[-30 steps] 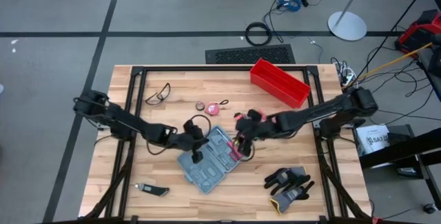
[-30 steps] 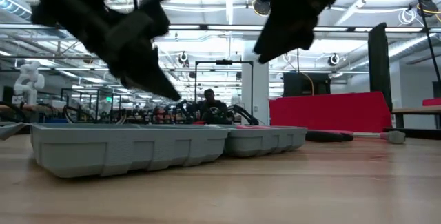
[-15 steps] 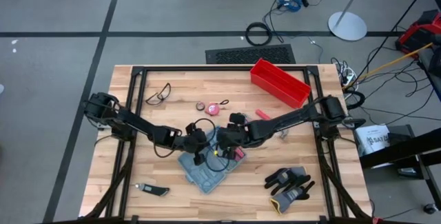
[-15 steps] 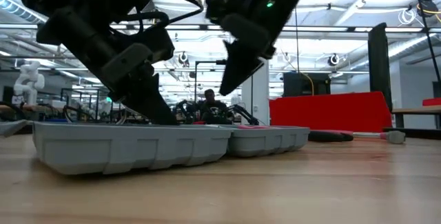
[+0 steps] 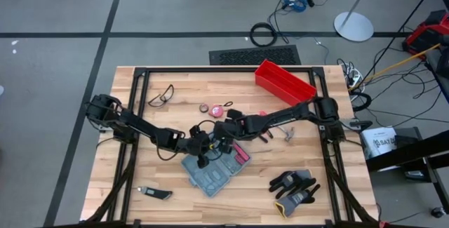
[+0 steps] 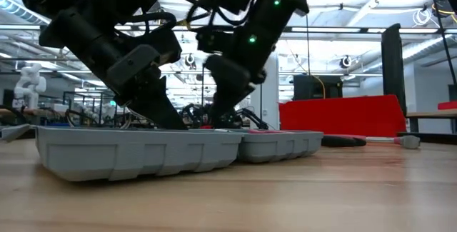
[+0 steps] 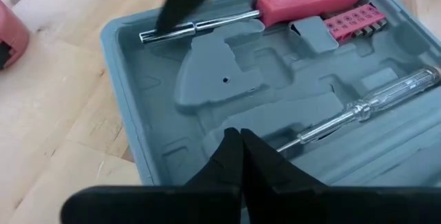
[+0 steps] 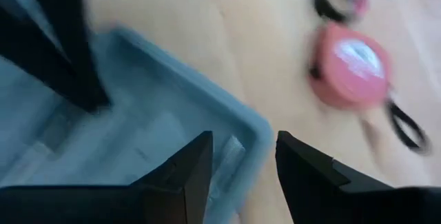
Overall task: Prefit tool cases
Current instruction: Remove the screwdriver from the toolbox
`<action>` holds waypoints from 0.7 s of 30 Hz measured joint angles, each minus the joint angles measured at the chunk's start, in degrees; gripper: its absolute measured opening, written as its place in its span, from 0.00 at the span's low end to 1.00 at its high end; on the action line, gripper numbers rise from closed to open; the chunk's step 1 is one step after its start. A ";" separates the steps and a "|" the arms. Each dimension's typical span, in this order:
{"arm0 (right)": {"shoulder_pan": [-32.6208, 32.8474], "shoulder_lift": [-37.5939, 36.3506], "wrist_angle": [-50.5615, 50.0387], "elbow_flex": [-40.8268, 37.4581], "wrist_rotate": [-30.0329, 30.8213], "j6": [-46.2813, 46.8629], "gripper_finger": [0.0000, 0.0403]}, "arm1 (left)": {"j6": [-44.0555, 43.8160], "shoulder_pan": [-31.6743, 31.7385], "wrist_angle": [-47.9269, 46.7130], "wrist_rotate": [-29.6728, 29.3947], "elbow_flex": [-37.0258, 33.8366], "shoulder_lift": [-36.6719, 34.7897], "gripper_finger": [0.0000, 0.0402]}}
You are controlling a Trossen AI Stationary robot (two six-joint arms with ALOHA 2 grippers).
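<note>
Grey-blue tool case [image 5: 214, 166] lies open, long axis diagonal on counter [image 5: 175, 186]. My left fingers [image 7: 234, 156] clenched inside it; right fingers [image 8: 189, 165] parted over its rim.

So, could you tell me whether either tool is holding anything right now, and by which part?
Nothing is held. The left tool is shut and empty, its tips down in the open tool case. The right tool is open over the case's rim, gripping nothing.
</note>
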 joint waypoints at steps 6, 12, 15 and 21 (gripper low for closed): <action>0.03 2.65 0.44 -0.02 -0.75 0.60 0.37 | 0.02 0.00 0.13 0.02 -0.07 0.04 0.00; 0.10 4.23 0.00 0.22 1.85 2.75 0.34 | 0.03 0.00 0.06 -0.05 -0.11 0.09 0.00; 0.15 4.27 -0.75 0.22 3.34 2.98 0.23 | 0.05 0.04 0.00 -0.17 -0.11 0.09 0.00; 0.20 2.61 -2.39 -0.04 2.95 0.82 0.02 | 0.11 0.02 -0.32 -0.17 -0.14 0.09 0.00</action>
